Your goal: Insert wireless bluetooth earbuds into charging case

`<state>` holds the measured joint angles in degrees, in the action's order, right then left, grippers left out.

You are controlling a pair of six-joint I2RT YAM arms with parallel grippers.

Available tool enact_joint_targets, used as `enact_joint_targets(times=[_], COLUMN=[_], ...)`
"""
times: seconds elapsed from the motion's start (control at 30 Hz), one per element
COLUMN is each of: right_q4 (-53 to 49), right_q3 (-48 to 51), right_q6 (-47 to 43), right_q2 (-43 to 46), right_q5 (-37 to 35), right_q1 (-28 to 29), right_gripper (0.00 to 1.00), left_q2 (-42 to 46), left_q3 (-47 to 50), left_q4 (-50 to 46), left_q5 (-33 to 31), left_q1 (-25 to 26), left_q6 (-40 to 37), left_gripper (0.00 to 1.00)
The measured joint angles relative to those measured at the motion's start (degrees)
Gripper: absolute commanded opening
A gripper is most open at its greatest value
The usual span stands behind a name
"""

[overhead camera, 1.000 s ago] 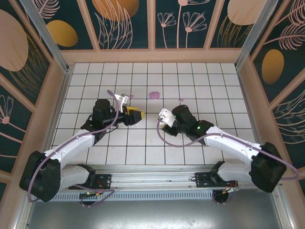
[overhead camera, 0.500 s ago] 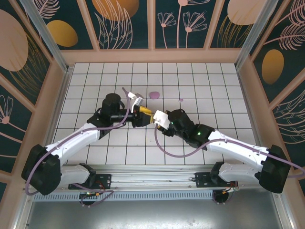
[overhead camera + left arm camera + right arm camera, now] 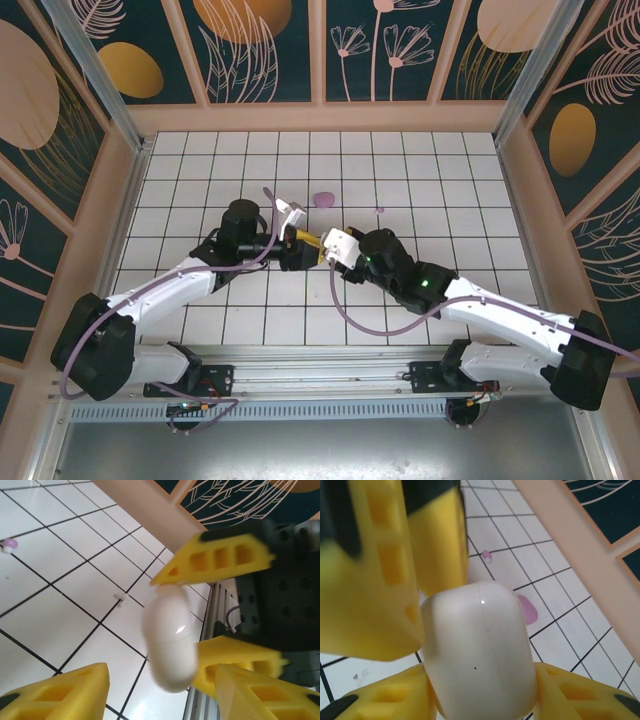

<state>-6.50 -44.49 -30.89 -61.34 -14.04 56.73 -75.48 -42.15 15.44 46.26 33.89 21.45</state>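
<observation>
Since the charging case (image 3: 480, 650) has to be steadied and opened before anything goes into it, both arms reach in over the tiled table (image 3: 450, 170) and meet at the case. The left arm (image 3: 160, 290) comes at it from its left and the right arm (image 3: 500, 310) from its right.

The right gripper (image 3: 333, 250) is clamped on the case, one yellow finger pressed to each flank, and carries it clear of the tiles. That grip looks meant to present the case to the other arm. The left gripper (image 3: 305, 240) stands roughly half open with nothing held. In the right wrist view its fingers crowd the case's upper left, one seemingly against the shell, though I cannot tell whether it truly touches. It is probably lined up to work the lid. The case looks closed, with a faint seam on its front.

Beyond the case, toward the back wall, lies a pink pebble (image 3: 323, 199). The wireless bluetooth earbuds are loose on the tiles and not yet in the case. A pale pink speck (image 3: 379, 210) sits beyond the case and to its right, and a tiny white bit (image 3: 121, 597) lies just past the case in the left wrist view.
</observation>
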Motion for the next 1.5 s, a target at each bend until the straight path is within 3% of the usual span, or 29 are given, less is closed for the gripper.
enact_joint_targets(times=[0.1, 0.17, 0.53, 0.77, 0.87, 0.93, 1.03, 1.1, 1.2, 1.37, 1.5], right_q4=[0.3, 0.3, 0.3, 0.3, 0.2, 0.1, 0.1, 0.2, 0.3, 1.6, 3.9], right_q3=[0.0, 0.0, 0.1, 0.2, 0.2, 0.2, 0.3, 0.3, 0.2, -0.3, -1.6], right_q6=[0.3, 0.4, 1.0, 1.3, 1.4, 1.4, 1.6, 2.4, 4.6, 13.9, 22.8], right_q2=[0.9, 1.0, 1.0, 1.0, 1.0, 1.0, 1.0, 1.0, 1.2, 3.9, 4.8], right_q5=[0.5, 0.6, 2.1, 2.4, 2.4, 2.5, 2.2, 2.8, 6.8, 21.1, 27.3], right_q1=[0.0, 0.0, 0.0, 0.0, 0.0, 0.0, -0.1, -0.1, -1.5, -11.3, -13.6], right_gripper=[0.45, 0.45, 0.45, 0.45, 0.45, 0.45, 0.58, 0.67, 0.72, 0.77, 0.76], left_q2=[-0.4, -0.4, -0.4, -0.4, -0.4, -0.4, -0.4, -0.2, 1.0, 7.6, 13.0], left_q3=[0.1, 0.1, 0.1, 0.1, 0.1, 0.0, 0.1, 0.1, 0.6, 4.6, 6.7], left_q4=[1.2, 1.7, 2.4, 3.9, 4.1, 4.1, 4.1, 4.0, 3.5, 4.3, 4.5], left_q5=[1.1, 1.6, 1.5, 1.8, 2.4, 2.6, 2.8, 2.3, 0.2, -5.3, -9.5], left_q1=[0.0, 0.2, 0.3, 0.3, 0.3, 0.3, 0.3, 0.3, 0.3, 0.1, -0.4], left_q6=[0.8, 0.9, 2.3, 3.4, 3.5, 3.7, 3.9, 3.5, 2.4, 1.4, 1.1], left_gripper=[0.44, 0.43, 0.56, 0.35, 0.33, 0.23, 0.11, 0.09, 0.08, 0.02, 0.00])
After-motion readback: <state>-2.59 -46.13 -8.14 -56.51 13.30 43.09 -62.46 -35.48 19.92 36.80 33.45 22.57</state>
